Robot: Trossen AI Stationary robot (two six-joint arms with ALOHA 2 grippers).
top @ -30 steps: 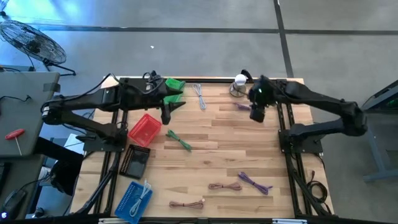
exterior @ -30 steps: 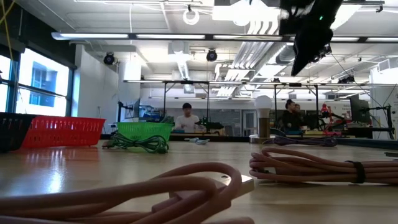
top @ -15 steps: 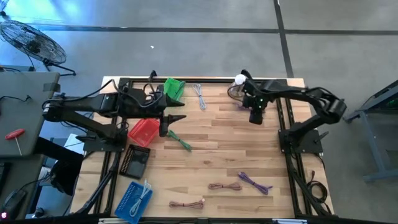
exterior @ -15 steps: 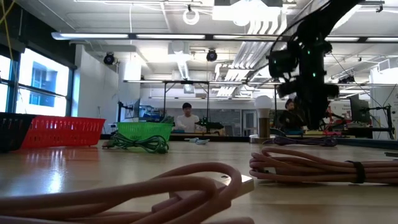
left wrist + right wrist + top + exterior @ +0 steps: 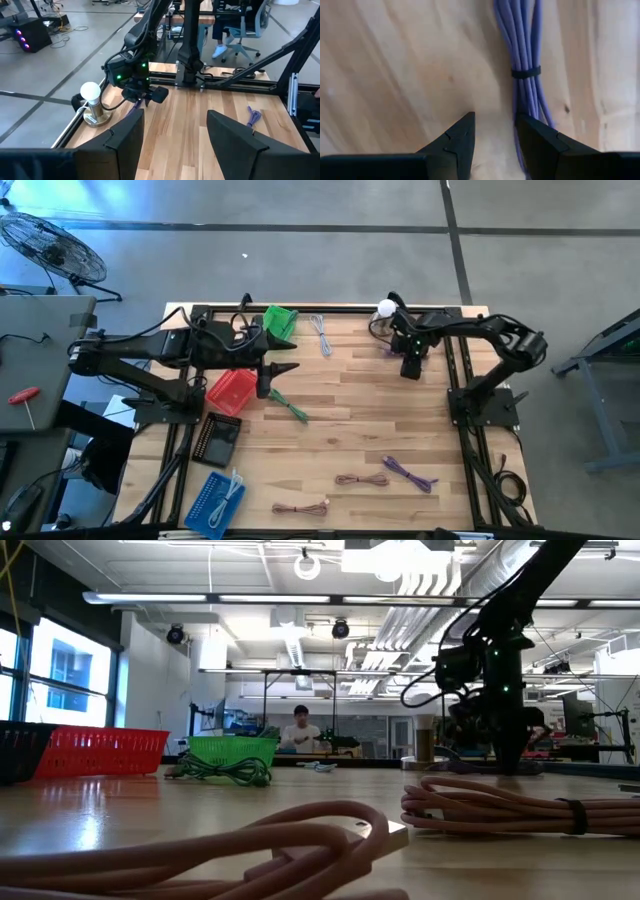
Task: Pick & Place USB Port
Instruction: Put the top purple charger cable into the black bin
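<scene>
A bundled purple cable, tied with a black band, lies flat on the wood near the table's far right corner. My right gripper is open and points down just above the table, low over the wood in the low view. The cable runs in front of one finger and passes behind it, not through the gap. My left gripper is open and hovers between the green basket and a green cable, touching nothing. My right gripper comes from above, pointing down. One finger stands over the purple cable's lower run and hides that spot. I cannot tell whether it touches the cable.
A lamp with a white bulb stands close behind the right gripper. A green basket and a white cable are at the far edge. Black and blue baskets sit near left. Another purple cable and pink cables lie near.
My right gripper has come down from high above to just over the table by the purple cable, its arm folding in toward the far right corner. My left gripper has shifted a little toward the near edge and then stayed still.
</scene>
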